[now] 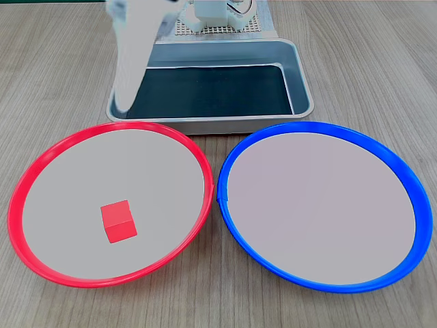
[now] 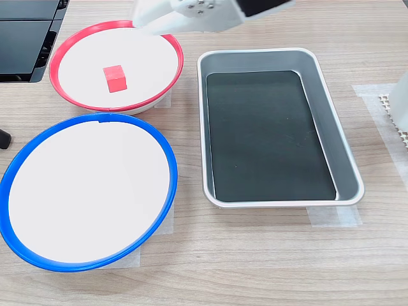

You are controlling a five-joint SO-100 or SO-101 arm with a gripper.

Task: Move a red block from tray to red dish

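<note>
The red block [image 1: 119,221] [image 2: 115,78] lies inside the red dish [image 1: 15,212] [image 2: 54,64], on its pale centre, with nothing touching it. The silver tray [image 1: 212,124] [image 2: 280,204] with its black bottom holds nothing. My white gripper [image 1: 126,102] [image 2: 141,20] is blurred by motion. It hangs above the gap between the red dish and the tray, near the tray's left corner in the first exterior view, well clear of the block. Its jaws are smeared together and nothing shows between them.
A blue-rimmed dish [image 1: 425,219] [image 2: 171,166] sits beside the red one, almost touching it. The arm's base [image 1: 218,17] stands on a perforated mat behind the tray. Black equipment [image 2: 25,38] fills the second exterior view's top left corner.
</note>
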